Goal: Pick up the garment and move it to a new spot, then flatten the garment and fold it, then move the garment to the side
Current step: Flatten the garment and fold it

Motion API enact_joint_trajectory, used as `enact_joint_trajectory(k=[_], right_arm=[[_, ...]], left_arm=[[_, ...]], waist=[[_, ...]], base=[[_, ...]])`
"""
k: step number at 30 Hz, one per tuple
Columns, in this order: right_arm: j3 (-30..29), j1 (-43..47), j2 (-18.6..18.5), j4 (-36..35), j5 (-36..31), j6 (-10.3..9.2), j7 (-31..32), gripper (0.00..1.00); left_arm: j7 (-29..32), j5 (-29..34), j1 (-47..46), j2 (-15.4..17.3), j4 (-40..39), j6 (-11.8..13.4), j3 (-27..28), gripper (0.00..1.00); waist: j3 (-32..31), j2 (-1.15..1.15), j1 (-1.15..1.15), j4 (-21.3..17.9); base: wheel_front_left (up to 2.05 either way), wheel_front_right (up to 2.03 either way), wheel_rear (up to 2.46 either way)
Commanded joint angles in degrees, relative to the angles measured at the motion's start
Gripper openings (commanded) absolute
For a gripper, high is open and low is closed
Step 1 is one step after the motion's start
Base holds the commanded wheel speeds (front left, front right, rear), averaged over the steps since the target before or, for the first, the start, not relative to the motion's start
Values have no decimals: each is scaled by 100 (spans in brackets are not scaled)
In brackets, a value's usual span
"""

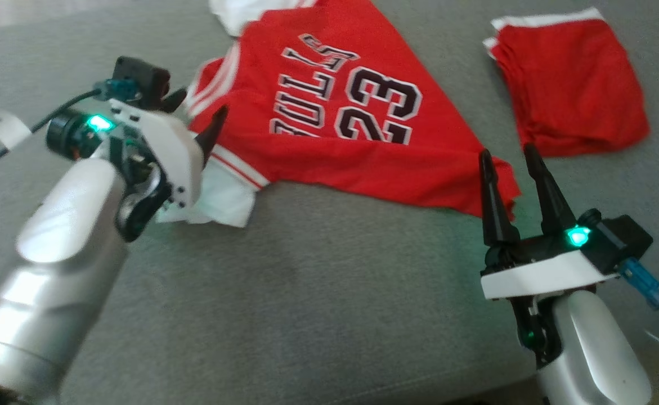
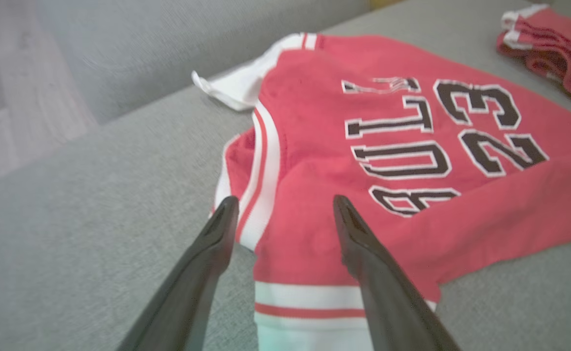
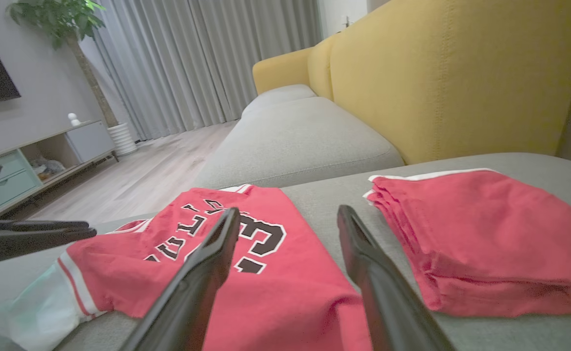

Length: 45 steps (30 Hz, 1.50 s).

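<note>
- Grey sofa seat (image 1: 306, 292) serves as my work surface. A yellow backrest (image 3: 436, 83) rises behind it, with pale curtains (image 3: 207, 63) and a wood floor (image 3: 158, 175) beyond.
- Red jersey (image 1: 329, 112), the task's garment, lies print-up across the far middle of the seat. Its white sleeve (image 1: 222, 197) is nearest my left arm, and a red corner points toward my right.
- Left gripper (image 1: 200, 107): jaws spread wide, holding nothing. The fingers straddle the striped edge above the white sleeve, placed, I judge, so that closing would pinch that edge.
- Right gripper (image 1: 506, 157): jaws equally wide and empty. The tips stand at the jersey's near right corner; the head view is too soft to tell whether they touch the cloth or hover just above it.
- Folded red shorts (image 1: 571, 84) lie to the right of the jersey, with bare seat between them. I take them for a finished pile, so my right gripper works on the jersey's side of that gap.
- Stage, as I judge it: the jersey lies skewed and tapers to a point rather than squared, so flattening is in hand. A gripper at each near end would let me draw the cloth taut.
- Risk: thin fabric may bunch if one side grips before the other.
</note>
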Motion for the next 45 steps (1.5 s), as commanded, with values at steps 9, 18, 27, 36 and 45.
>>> enact_joint_trajectory(k=[9,18,27,36,45], right_arm=[[179,-271,-10,-305,174,-4,-62,100],[161,-238,-10,-336,196,-4,-62,100],[64,-232,-9,-306,11,-4,-62,100],[29,-201,-9,-239,-165,-4,-62,100],[-179,-58,-9,-166,-348,-4,-62,100]], left_arm=[[29,-329,-777,844,605,4,-186,100],[229,-546,-959,707,1192,4,-538,0],[-836,-368,-1126,684,1760,321,-407,0],[-1543,-492,-989,451,2121,321,-315,100],[-3331,-427,-687,213,1654,446,-166,100]], waist=[[468,0,-1,-697],[526,0,-1,-784],[298,0,-1,-390],[48,0,-1,136],[-389,0,-1,743]], base=[[0,0,0],[0,0,0],[0,0,0],[0,0,0],[0,0,0]])
